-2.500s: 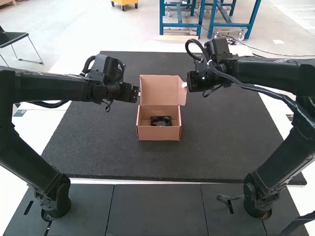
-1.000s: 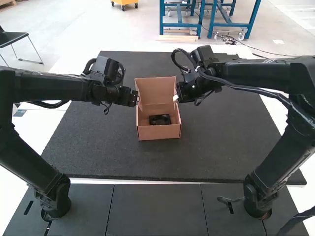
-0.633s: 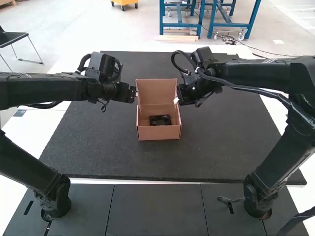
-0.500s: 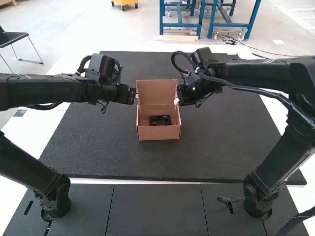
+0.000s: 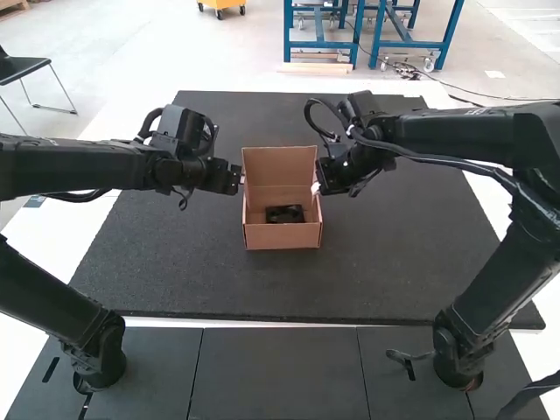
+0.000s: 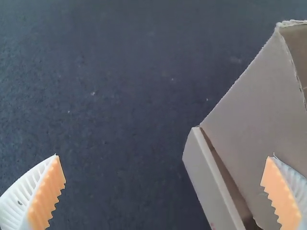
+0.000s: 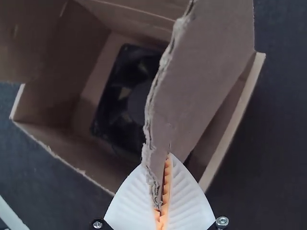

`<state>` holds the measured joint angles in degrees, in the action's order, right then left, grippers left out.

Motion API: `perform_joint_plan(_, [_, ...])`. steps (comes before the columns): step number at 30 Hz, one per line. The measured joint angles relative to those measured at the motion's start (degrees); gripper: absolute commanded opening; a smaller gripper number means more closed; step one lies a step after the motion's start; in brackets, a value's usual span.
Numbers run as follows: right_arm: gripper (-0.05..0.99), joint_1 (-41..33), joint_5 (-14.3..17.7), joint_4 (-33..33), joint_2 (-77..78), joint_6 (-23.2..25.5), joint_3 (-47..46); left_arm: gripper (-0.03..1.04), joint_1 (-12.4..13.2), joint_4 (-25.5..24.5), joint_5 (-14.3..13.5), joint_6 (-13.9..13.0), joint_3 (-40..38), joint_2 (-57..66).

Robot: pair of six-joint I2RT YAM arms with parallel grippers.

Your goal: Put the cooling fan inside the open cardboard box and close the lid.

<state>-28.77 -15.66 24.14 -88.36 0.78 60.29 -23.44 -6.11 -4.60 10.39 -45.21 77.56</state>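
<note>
The open cardboard box (image 5: 282,229) sits mid-mat, its lid (image 5: 278,166) standing up at the far side. Inside on the floor lies the black cooling fan (image 5: 284,213), also seen in the right wrist view (image 7: 127,103). My right gripper (image 5: 318,178) is at the lid's right edge, shut on the lid's side flap (image 7: 201,81), its fingers (image 7: 180,201) pinching the torn cardboard edge. By the lid's left edge my left gripper (image 5: 234,178) is open, its orange pads (image 6: 45,194) wide apart. The lid's left flap (image 6: 254,129) lies near one pad.
A dark mat (image 5: 175,262) covers the table, with open room around the box on every side. White table margin (image 5: 52,236) runs along the left.
The right gripper has come slightly down and toward me with the flap, tipping the lid more upright. The left gripper has moved a little down, closer to the lid's left edge.
</note>
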Motion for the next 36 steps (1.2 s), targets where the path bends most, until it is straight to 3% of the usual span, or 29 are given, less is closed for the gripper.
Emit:
perform_joint_plan(14, [-0.02, -0.09, -0.02, 2.8, -0.04, -0.17, -2.34, 0.97, -0.24, -0.72, 1.44, 0.0, 1.75, 0.0])
perform_joint_plan(21, [0.0, -0.83, -0.02, 3.04, -0.04, -0.2, -4.94, 0.97, -1.7, -4.26, 1.88, 0.0, 3.76, -0.04])
perform_joint_plan(28, [0.88, -0.83, -0.24, 4.81, -0.28, 0.66, -3.02, 0.97, -1.7, -7.72, 2.25, 0.0, 3.76, -3.8])
perform_joint_plan(32, [0.92, -0.83, -0.44, 8.76, -0.63, 0.9, 1.95, 0.97, -1.03, -9.53, 1.62, 0.0, 3.54, -6.8])
perform_joint_plan(36, [0.92, -0.83, -0.59, 13.11, -0.46, 0.96, 6.12, 0.97, 1.86, -9.66, 0.04, -0.02, 0.87, -8.39])
